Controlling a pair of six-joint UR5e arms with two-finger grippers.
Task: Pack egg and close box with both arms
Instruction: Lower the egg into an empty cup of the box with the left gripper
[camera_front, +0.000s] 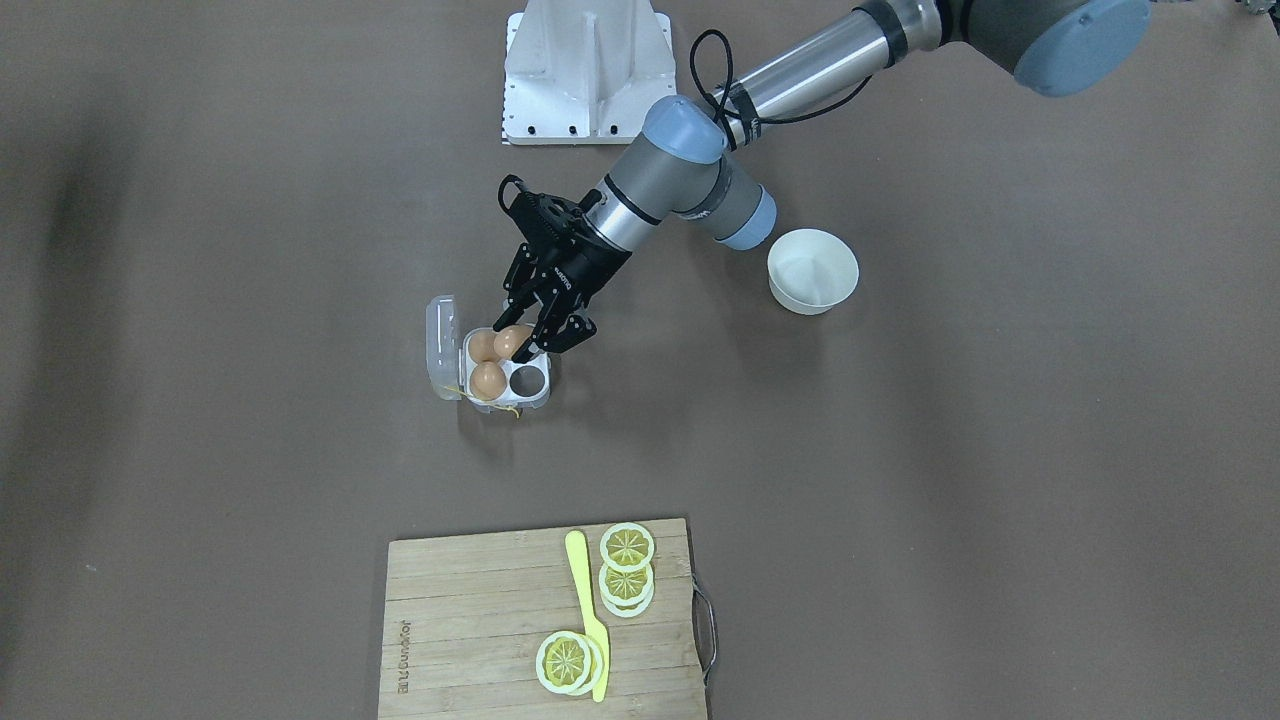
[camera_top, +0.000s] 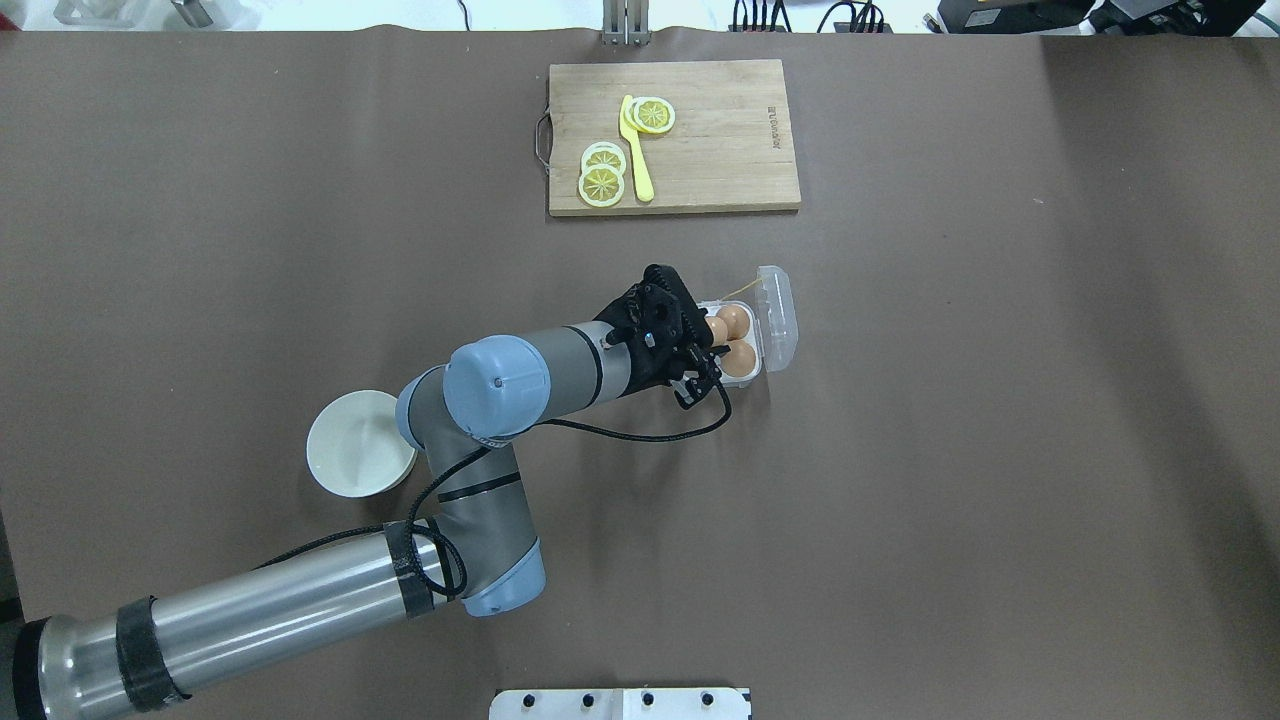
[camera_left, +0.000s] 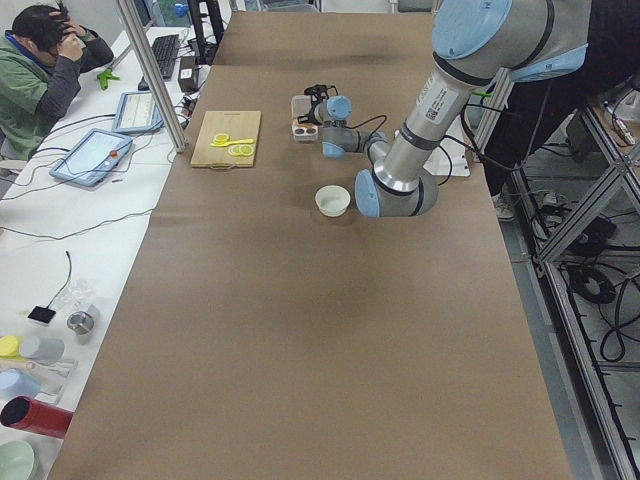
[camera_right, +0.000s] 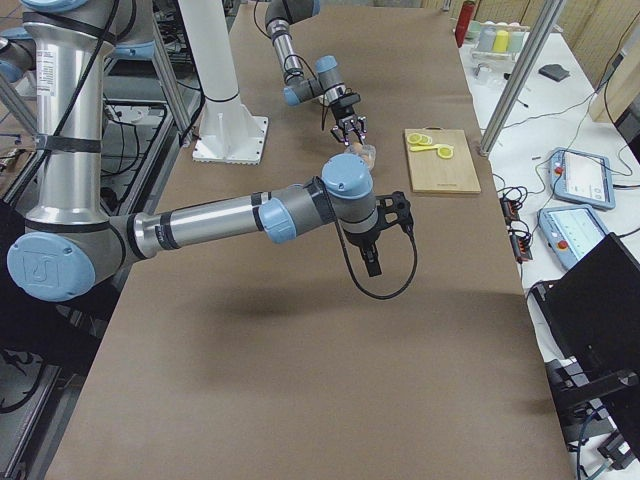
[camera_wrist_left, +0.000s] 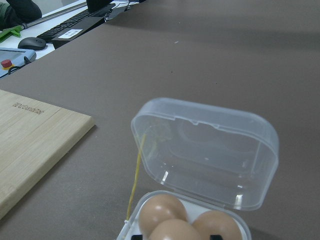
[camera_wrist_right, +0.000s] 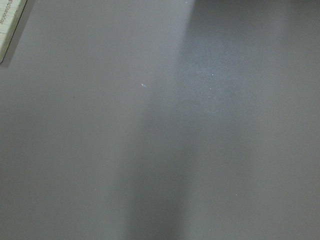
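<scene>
Nearly the whole view is bare brown table (camera_wrist_right: 240, 165), seen from close above and a little soft in focus. A pale wooden board (camera_wrist_right: 7, 27) cuts into the top left corner, showing only its edge and a trace of dark printing. A darker band of shadow (camera_wrist_right: 155, 200) runs from the top edge down to the bottom, and a tiny white speck (camera_wrist_right: 144, 85) lies on the table near the middle, well apart from the board.
</scene>
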